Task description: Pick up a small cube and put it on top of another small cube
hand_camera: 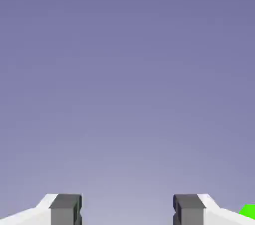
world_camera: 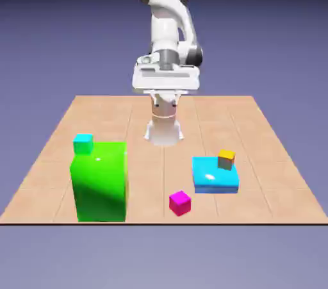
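Your hand [hand_camera: 127, 211] stands with its fingers [hand_camera: 64, 209] well apart and nothing between them; the hand view shows only blue-violet backdrop through the gap, so no grasp has begun. In the exterior view the hand is raised high near the arm's base, clear of every object, which fits a start posture rather than an approach.

The yellow cube [world_camera: 226, 159] lies well below and ahead of your hand, resting on the rear corner of the flat cyan block [world_camera: 214, 175]. It sits raised off the counter [world_camera: 192, 127], so in my judgement your descent must stop higher than for a cube lying on the boards.

The magenta cube [world_camera: 180, 202] sits on the counter, farther out from your hand and near the cyan block but apart from it. The cyan cube [world_camera: 82, 143] rests at the rear top edge of the tall green block [world_camera: 100, 182], whose corner shows at the hand view's lower edge.

Both are possible stacking targets; the magenta cube looks the easier to reach.
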